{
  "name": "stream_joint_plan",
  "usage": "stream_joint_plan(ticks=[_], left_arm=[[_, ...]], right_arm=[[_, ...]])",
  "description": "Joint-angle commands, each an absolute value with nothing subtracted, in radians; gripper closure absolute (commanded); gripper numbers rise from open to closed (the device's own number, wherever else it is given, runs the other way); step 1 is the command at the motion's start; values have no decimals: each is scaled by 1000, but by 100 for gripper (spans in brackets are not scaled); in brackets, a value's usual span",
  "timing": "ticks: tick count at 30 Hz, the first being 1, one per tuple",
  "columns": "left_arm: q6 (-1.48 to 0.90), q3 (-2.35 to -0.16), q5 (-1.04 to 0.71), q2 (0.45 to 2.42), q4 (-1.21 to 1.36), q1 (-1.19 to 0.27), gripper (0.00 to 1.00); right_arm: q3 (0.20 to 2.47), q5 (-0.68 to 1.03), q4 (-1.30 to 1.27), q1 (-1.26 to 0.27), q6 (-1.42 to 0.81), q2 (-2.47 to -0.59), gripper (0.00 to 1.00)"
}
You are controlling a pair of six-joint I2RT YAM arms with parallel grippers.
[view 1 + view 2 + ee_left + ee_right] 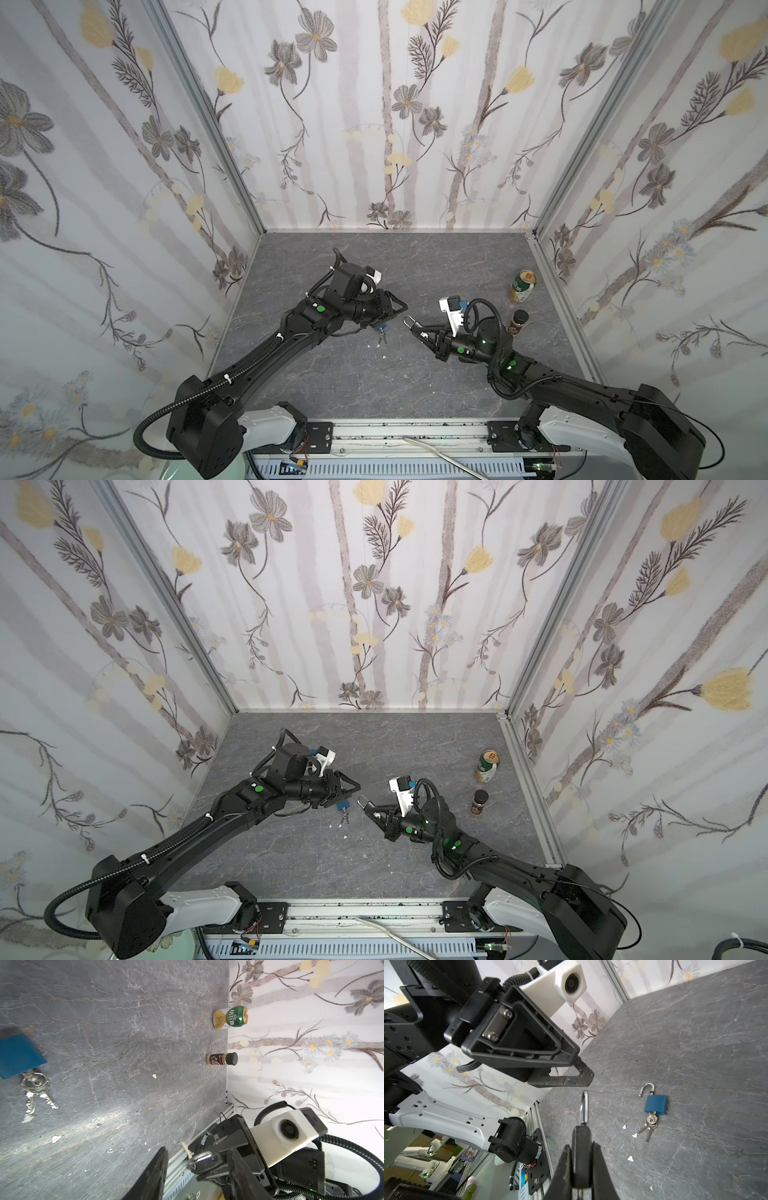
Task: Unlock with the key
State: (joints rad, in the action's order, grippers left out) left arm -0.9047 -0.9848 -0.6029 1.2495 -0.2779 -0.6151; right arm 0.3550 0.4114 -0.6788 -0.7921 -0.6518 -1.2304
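Observation:
A blue padlock [655, 1103] lies on the grey table with its shackle swung open. One key [651, 1119] sits in its keyhole, and two more hang from the ring. Both top views show the blue padlock [379, 327] [343, 805] just below my left gripper [392, 316], which is open with nothing between its fingers. My right gripper [581, 1147] is shut on a black padlock [581, 1138]. That lock's silver shackle [585, 1105] points at the left gripper's lower finger [564, 1082] and is close under it. In the left wrist view the black padlock [204, 1162] shows beyond the open fingers.
A green and cream can [523, 284] and a small dark-capped spice bottle [519, 322] stand near the right wall. Several white scraps [384, 357] lie on the table in front of the blue padlock. Flowered walls close in three sides.

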Motion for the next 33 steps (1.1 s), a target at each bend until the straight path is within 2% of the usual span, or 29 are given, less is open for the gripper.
stream_joint_plan(ticks=[1, 9, 22, 33], left_arm=[[-896, -986, -664, 1252, -213, -625, 51], [-843, -1006, -658, 1256, -271, -665, 53], [-815, -1002, -620, 1290, -318, -669, 70], [-813, -997, -652, 1291, -310, -681, 79]], right_arm=[[355, 446, -711, -790, -638, -1222, 100], [353, 459, -720, -785, -642, -1204, 100], [354, 453, -652, -784, -605, -1126, 100], [342, 349, -616, -770, -611, -1081, 100]])
